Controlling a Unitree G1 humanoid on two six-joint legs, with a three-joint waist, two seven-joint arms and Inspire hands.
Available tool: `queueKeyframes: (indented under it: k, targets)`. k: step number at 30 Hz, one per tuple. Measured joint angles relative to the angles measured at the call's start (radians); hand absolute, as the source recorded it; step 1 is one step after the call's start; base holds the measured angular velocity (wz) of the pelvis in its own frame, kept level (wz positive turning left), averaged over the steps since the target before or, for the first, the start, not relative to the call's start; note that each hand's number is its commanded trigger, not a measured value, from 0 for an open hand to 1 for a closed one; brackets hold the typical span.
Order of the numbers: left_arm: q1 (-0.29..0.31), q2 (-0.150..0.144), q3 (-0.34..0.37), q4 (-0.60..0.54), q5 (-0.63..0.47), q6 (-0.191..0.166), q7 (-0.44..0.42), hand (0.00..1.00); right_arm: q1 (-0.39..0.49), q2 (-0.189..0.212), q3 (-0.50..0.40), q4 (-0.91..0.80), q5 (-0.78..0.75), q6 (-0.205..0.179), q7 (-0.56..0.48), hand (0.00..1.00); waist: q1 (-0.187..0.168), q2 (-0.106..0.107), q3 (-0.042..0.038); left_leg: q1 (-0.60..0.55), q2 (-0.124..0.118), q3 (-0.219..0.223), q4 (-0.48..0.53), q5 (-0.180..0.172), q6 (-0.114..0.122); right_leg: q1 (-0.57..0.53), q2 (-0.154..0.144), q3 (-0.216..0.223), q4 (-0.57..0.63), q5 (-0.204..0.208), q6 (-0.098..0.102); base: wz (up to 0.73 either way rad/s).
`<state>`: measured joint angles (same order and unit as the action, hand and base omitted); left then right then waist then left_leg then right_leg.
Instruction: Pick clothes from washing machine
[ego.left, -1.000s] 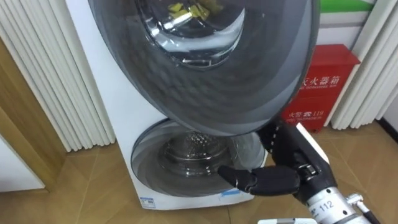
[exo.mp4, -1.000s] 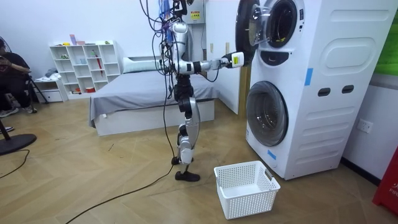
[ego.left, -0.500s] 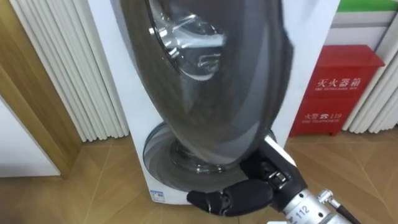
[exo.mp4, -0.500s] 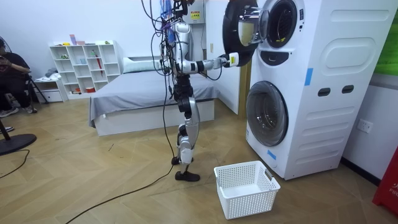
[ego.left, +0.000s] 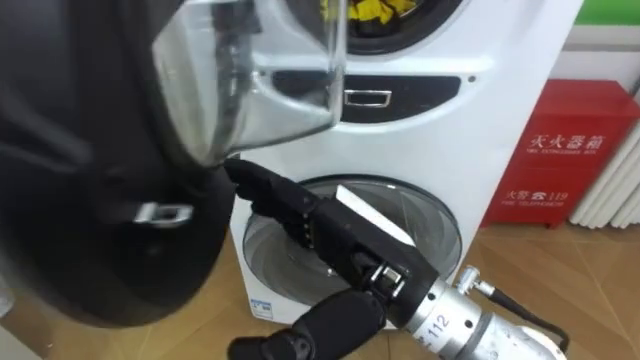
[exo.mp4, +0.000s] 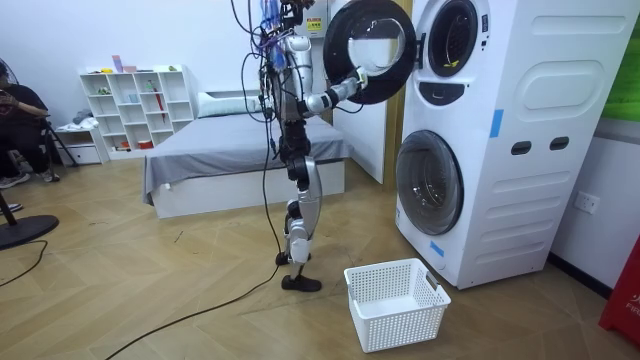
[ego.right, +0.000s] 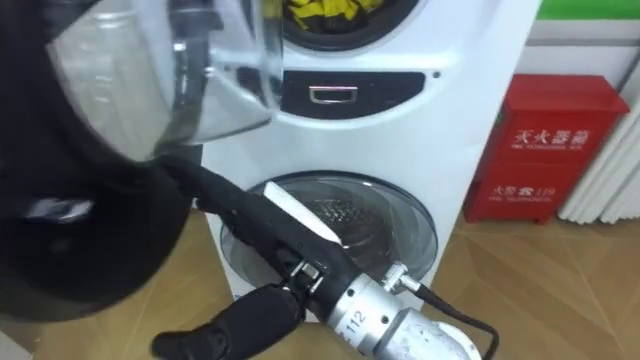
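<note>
Holding the upper door (ego.left: 100, 210) wide at left, likely clearing the reach into the drum. Pressing on its inner rim with the right hand (ego.left: 330, 235), fingers straight, gripping nothing. Lying in the open drum above: yellow clothes (ego.left: 380, 8), untouched. Sitting shut below: 1 lower door (ego.left: 425, 215). Standing at right, out of the way: red cabinet (ego.left: 560, 150).

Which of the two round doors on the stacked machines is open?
The upper door, swung wide out toward the robot, with yellow clothes showing in the drum behind it. The lower door sits shut flat against its machine.
</note>
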<state>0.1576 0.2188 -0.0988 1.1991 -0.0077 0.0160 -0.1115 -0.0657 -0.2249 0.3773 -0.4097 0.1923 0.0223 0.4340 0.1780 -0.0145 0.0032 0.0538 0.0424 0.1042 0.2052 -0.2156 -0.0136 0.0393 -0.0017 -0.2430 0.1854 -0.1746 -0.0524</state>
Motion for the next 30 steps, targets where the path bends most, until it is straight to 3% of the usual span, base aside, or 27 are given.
queueKeyframes:
  k: [7, 15, 23, 30]
  targets:
    - [-0.008, 0.000, -0.001, 0.005, -0.001, 0.000, 0.000, 0.00, -0.048, 0.040, 0.042, -0.001, 0.006, 0.000, 0.016, 0.00, 0.030, 0.001, 0.0042, -0.003, -0.003, -0.035, 0.001, 0.000, 0.000, 0.014, -0.002, -0.029, -0.001, -0.004, 0.002, 0.17]
    - [0.007, 0.000, 0.000, 0.007, -0.004, 0.000, 0.000, 0.00, -0.056, 0.041, 0.082, -0.001, 0.043, 0.000, 0.026, 0.00, 0.080, 0.001, 0.0045, -0.006, -0.005, -0.040, 0.002, 0.000, 0.000, 0.016, -0.005, -0.035, 0.001, -0.006, 0.004, 0.04]
    - [0.036, 0.000, 0.001, 0.008, -0.001, 0.000, 0.000, 0.00, -0.051, 0.030, 0.081, 0.000, 0.033, -0.001, 0.022, 0.00, 0.071, 0.001, 0.0060, -0.003, -0.009, -0.043, -0.001, 0.000, 0.000, 0.025, -0.006, -0.039, -0.008, -0.007, 0.006, 0.03]
    - [0.033, -0.008, 0.008, -0.025, 0.000, 0.007, 0.000, 0.00, -0.006, 0.023, 0.069, 0.065, -0.064, -0.016, -0.049, 0.00, 0.033, -0.003, 0.0080, -0.004, -0.014, -0.051, 0.001, 0.000, 0.001, 0.038, -0.010, -0.056, -0.018, -0.009, 0.011, 0.09]
